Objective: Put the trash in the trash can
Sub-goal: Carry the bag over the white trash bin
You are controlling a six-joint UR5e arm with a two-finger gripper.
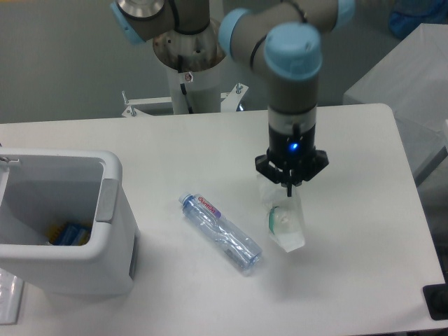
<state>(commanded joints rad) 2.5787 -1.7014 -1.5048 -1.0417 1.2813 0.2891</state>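
Hovering over the wrapper [285, 222] right of centre, gripper [290, 183] fingers drawn close on its top edge, seemingly pinching it. Light, soft, crinkly, likely slippery: best pinched at a bunched fold. Bottle [220, 224] lying just left; trash can [112, 231] far left, well apart.

The table [175, 294] had a smooth, matt white top. The trash can [105, 266] looked like white moulded plastic, slightly satin, with a grey plastic tab [106, 200]. The bottle [220, 233] was clear, glossy plastic with a blue cap (its label seemed printed film). The wrapper [285, 222] was thin, crinkled, see-through plastic. The gripper [290, 187] was matt black, the arm's joint caps [292, 50] smooth pale-blue plastic.
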